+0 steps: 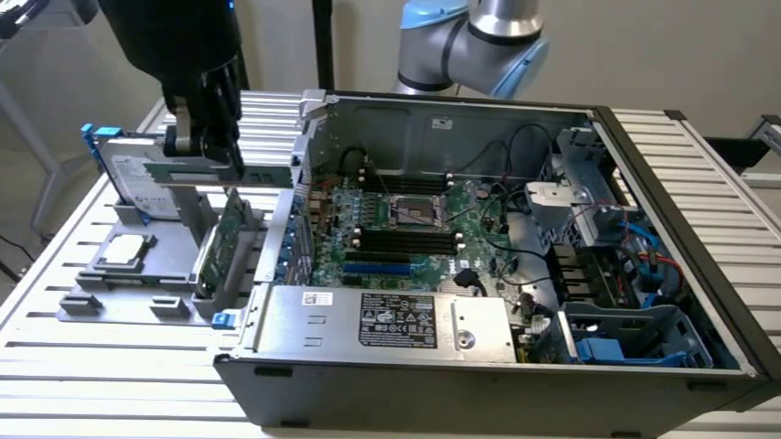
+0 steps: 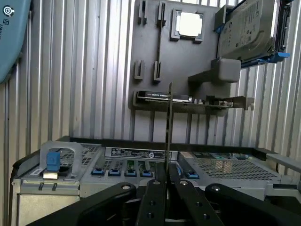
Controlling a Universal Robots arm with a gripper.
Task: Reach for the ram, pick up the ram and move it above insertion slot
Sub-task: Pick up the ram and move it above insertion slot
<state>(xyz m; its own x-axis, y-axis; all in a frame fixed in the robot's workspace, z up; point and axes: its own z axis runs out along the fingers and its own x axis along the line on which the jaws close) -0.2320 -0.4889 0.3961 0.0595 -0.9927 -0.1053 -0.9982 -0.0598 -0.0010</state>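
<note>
Jaws closed on the ram (image 2: 169,127), gripping its upper edge; in the wrist view the stick stands edge-on between the two fingers (image 2: 157,190), upright and thin. In the exterior view the gripper (image 1: 205,137) hangs at roughly 10 o'clock, up above the grey parts holder (image 1: 134,274), outside the computer case (image 1: 488,274); the ram itself can be made out there. Holder sits on the slatted table (image 1: 73,366) at the exterior view's left of the case, just beside its wall. On the holder: green expansion card (image 1: 219,247) standing on edge, silver hard drive (image 1: 134,178) tilted in blue rails, CPU (image 1: 126,249) lying flat. Case is open, motherboard (image 1: 403,229) exposed, black memory slots (image 1: 409,242) near its middle, well apart from the gripper.
</note>
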